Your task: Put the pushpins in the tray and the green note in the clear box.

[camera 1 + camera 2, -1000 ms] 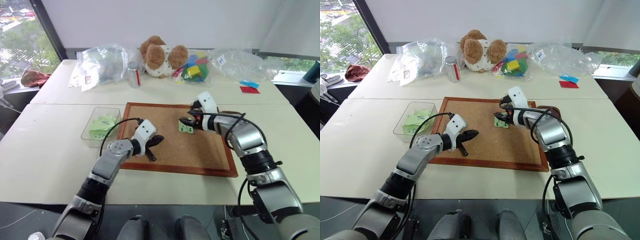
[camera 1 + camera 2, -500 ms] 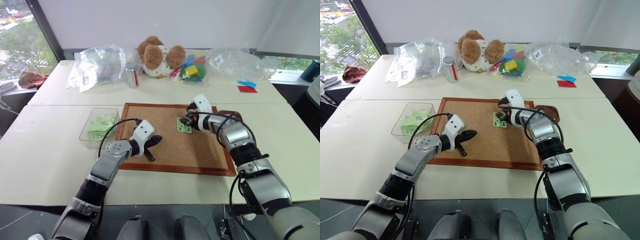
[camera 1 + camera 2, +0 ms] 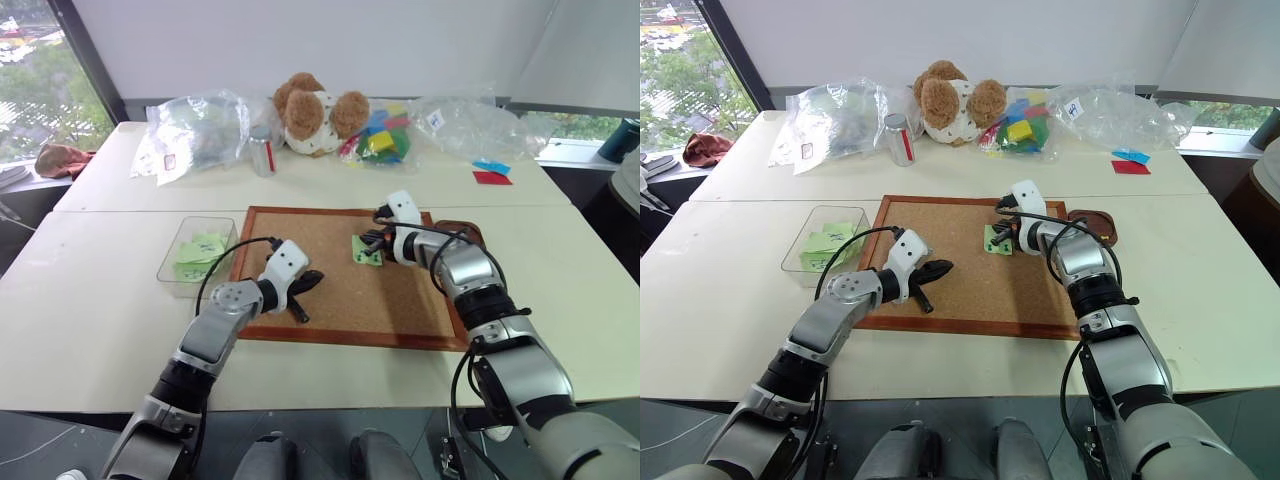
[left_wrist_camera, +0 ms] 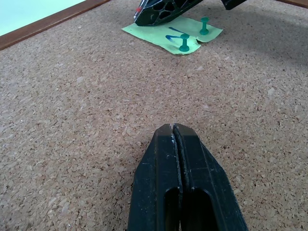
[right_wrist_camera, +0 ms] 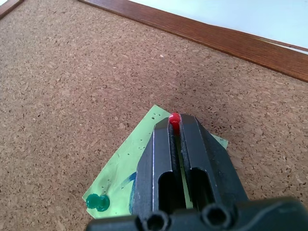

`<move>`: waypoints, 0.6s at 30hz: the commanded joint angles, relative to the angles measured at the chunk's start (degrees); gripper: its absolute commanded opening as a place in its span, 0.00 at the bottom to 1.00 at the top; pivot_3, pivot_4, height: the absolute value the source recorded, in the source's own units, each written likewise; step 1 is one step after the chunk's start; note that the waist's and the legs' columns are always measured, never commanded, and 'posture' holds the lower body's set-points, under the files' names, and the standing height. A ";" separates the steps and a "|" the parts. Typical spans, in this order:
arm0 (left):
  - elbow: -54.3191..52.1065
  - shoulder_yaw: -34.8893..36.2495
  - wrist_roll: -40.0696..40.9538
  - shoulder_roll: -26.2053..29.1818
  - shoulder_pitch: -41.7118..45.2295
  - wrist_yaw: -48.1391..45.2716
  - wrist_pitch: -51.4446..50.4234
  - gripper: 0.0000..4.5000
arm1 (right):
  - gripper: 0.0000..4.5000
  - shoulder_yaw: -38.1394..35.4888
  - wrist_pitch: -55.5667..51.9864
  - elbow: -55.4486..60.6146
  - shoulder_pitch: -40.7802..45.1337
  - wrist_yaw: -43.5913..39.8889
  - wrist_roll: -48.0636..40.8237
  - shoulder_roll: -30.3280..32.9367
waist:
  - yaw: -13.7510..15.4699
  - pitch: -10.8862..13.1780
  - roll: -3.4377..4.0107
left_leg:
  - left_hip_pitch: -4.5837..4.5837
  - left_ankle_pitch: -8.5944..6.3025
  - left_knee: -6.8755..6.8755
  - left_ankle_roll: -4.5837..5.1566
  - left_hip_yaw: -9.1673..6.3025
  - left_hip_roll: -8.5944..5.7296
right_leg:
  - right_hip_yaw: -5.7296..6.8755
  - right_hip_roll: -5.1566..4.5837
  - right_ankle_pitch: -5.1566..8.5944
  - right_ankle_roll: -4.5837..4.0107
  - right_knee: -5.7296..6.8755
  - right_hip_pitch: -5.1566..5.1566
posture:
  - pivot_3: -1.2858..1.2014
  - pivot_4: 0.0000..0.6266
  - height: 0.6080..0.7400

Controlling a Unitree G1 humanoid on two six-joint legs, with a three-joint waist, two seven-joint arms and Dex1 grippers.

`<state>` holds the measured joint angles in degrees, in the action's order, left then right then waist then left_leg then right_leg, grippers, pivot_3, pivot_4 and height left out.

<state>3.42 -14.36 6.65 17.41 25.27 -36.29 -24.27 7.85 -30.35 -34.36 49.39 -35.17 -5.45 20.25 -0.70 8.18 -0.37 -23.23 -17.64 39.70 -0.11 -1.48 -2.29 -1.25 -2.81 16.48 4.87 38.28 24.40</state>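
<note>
Green note [image 4: 173,37]: two green pushpins [image 4: 184,43], one red pushpin [image 5: 174,119] between right fingers [image 5: 197,144].

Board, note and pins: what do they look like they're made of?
Board: cork, matte and speckled, with a grainy surface, in a reddish-brown frame that looks like wood. Note: thin pale-green paper, matte, torn at one edge and dotted with pinholes. Green pins: probably glossy, slightly translucent plastic. Red pin, held in the right pincer: likely the same.

Office-like room, pale tables [image 3: 90,290], big windows [image 3: 40,90], framed cork board [image 3: 340,300]
</note>
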 commanded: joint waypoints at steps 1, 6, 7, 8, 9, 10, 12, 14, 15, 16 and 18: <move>1.02 -0.67 -0.95 0.31 -1.35 -0.26 -0.87 0.00 | 0.01 -2.98 -2.08 5.18 1.99 -0.50 -1.86 0.49 | 0.04 0.00 0.00 | 0.00 0.00 -0.01 0.00 0.00 0.00 | 0.00 0.00 0.00 0.00 0.00 0.00 | 0.52 0.24 1.00; 1.07 -1.04 -1.22 0.38 -1.91 -0.40 -1.31 0.00 | 0.01 -6.76 -8.73 14.94 1.65 0.54 -4.58 2.01 | 0.03 0.02 0.04 | -0.06 0.00 -0.10 0.00 -0.01 0.00 | 0.00 -0.01 0.00 0.00 -0.02 0.10 | 0.52 0.24 1.00; 0.98 -1.17 -1.25 0.37 -2.09 -0.43 -1.41 0.00 | 0.01 -7.89 -10.61 17.19 1.60 1.03 -5.42 2.48 | 0.06 0.01 0.05 | -0.05 0.00 -0.11 0.00 -0.01 0.00 | 0.00 -0.01 0.00 0.00 -0.03 0.10 | 0.52 0.24 1.00; 0.91 -1.32 -1.29 0.39 -2.24 -0.50 -1.46 0.00 | 0.01 -8.84 -12.14 19.10 1.51 1.49 -6.00 2.92 | 0.05 0.00 0.05 | -0.05 0.00 -0.11 0.00 -0.01 0.00 | 0.00 -0.01 0.00 0.00 -0.03 0.10 | 0.52 0.24 1.00; 0.89 -1.41 -1.34 0.41 -2.35 -0.55 -1.44 0.00 | 0.01 -9.60 -13.24 20.61 1.37 1.89 -6.43 3.33 | 0.02 -0.01 0.05 | -0.04 0.00 -0.11 0.00 -0.01 0.00 | 0.00 -0.01 0.00 0.00 -0.03 0.09 | 0.52 0.24 1.00; 0.91 -1.45 -1.41 0.40 -2.41 -0.57 -1.39 0.00 | 0.01 -10.17 -14.09 21.86 1.18 2.25 -6.70 3.80 | 0.02 -0.03 0.05 | -0.04 0.00 -0.12 0.00 -0.01 0.00 | -0.01 -0.01 0.00 0.00 -0.03 0.09 | 0.52 0.24 1.00; 1.12 -1.44 -1.55 0.38 -2.33 -0.62 -1.28 0.00 | 0.01 -13.72 -15.56 23.83 0.93 4.71 -7.03 5.65 | 0.04 -0.04 0.04 | -0.01 -0.01 -0.14 0.01 -0.01 0.00 | -0.01 -0.01 0.00 0.00 -0.04 0.06 | 0.52 0.24 1.00; 1.29 -1.41 -1.62 0.37 -2.25 -0.67 -1.19 0.00 | 0.01 -15.95 -15.88 24.14 0.34 6.26 -6.94 7.30 | 0.12 -0.04 0.04 | -0.01 -0.02 -0.17 0.02 -0.01 0.00 | -0.01 -0.01 0.00 0.00 -0.06 0.06 | 0.52 0.24 1.00; 1.35 -1.41 -1.64 0.36 -2.22 -0.69 -1.13 0.00 | 0.01 -16.77 -15.67 23.56 -0.13 6.70 -6.84 8.16 | 0.11 -0.04 0.04 | -0.01 -0.02 -0.20 0.03 -0.01 0.00 | -0.01 -0.02 0.00 0.00 -0.07 0.06 | 0.52 0.24 1.00; 1.42 -1.44 -1.68 0.37 -2.18 -0.74 -1.05 0.00 | 0.01 -17.41 -14.96 22.28 -0.85 6.94 -6.49 9.37 | 0.12 -0.04 0.04 | -0.01 -0.01 -0.22 0.02 -0.01 0.00 | -0.01 -0.02 0.00 0.00 -0.09 0.06 | 0.52 0.24 1.00; 1.52 -1.48 -1.72 0.37 -2.13 -0.87 -0.93 0.00 | 0.01 -18.00 -13.02 19.25 -2.06 7.39 -5.66 11.35 | 0.08 -0.05 0.04 | 0.01 -0.02 -0.27 0.03 -0.01 0.00 | -0.01 -0.02 0.00 0.00 -0.11 0.06 | 0.52 0.24 1.00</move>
<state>2.81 -14.49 6.23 17.36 24.67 -36.94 -24.19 -8.61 -45.29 -13.81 47.70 -28.35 -11.59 30.44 -0.63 8.13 -0.33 -23.20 -17.66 39.40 -0.07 -1.47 -2.29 -1.28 -2.83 16.48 4.87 38.17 24.46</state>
